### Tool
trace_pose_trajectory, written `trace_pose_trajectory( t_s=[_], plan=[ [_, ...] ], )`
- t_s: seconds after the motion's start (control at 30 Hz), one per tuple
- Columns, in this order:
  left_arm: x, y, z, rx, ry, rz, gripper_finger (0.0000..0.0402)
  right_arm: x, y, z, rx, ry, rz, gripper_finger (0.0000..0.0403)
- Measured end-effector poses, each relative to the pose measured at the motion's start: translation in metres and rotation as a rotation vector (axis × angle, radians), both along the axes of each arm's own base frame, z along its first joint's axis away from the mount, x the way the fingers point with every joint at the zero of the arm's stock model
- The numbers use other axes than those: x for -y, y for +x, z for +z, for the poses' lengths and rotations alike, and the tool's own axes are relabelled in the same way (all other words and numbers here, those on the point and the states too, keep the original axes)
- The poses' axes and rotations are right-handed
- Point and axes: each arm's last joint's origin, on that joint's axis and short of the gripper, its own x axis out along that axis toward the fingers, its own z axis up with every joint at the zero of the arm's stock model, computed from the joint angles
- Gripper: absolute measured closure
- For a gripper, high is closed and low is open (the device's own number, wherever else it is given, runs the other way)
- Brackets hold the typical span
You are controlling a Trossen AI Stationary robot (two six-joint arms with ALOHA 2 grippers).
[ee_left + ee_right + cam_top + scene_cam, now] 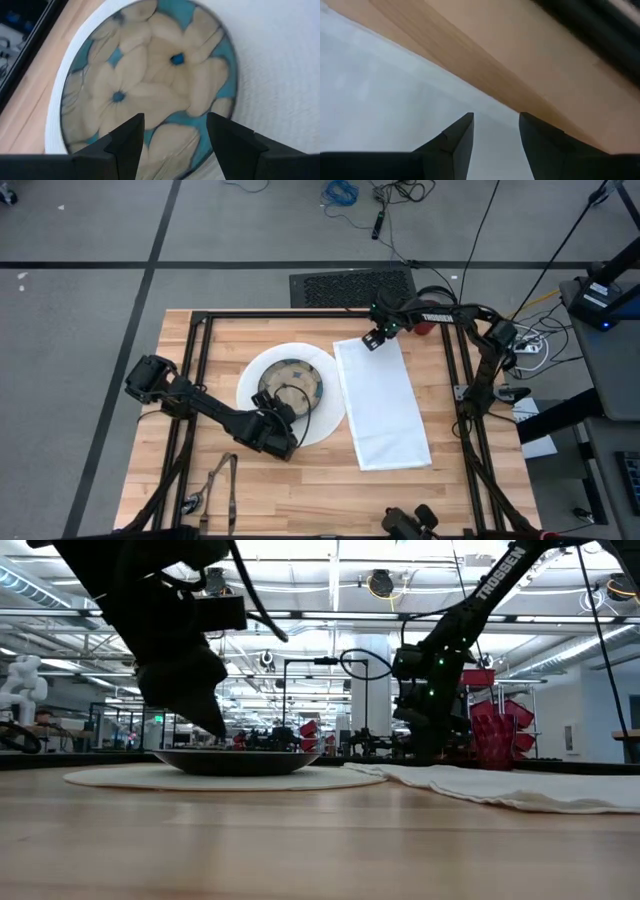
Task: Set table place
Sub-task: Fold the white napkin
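Both grippers are gaping empty: left gripper hovering over the bowl, right gripper over the napkin's far edge.

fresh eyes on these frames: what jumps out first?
The blue-and-beige flowered bowl sitting on the white placemat mid-table, with the left gripper open just above it. Beside the placemat, toward the right arm's side, lies a long white napkin; the right gripper hovers open over its far corner. Dark cutlery lies near the table's front edge.
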Motion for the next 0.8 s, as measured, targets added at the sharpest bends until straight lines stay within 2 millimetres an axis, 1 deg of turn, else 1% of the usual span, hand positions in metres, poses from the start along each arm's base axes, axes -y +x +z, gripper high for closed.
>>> trace_pose_trajectory(
  t_s=[0.07,0.2,0.37,0.53,0.8],
  plan=[
    [0.001,0.003,0.001,0.019,-0.002,-0.025,0.0201,0.002,-0.001,-0.004,-0.023,-0.004,-0.029,0.0256],
    [0.003,0.006,0.001,0.044,-0.009,-0.037,0.0201,0.006,-0.001,-0.004,-0.021,-0.048,-0.065,0.0256],
    [0.000,0.007,0.001,0.046,-0.007,-0.026,0.0201,0.006,0.000,-0.004,-0.011,-0.045,-0.060,0.0257],
    [0.000,0.009,0.002,0.067,-0.015,-0.022,0.0201,0.007,-0.003,-0.005,-0.021,-0.036,-0.104,0.0257],
    [0.002,0.014,0.004,0.115,-0.026,-0.037,0.0201,0.009,0.000,-0.020,-0.050,-0.015,-0.215,0.0257]
  ],
)
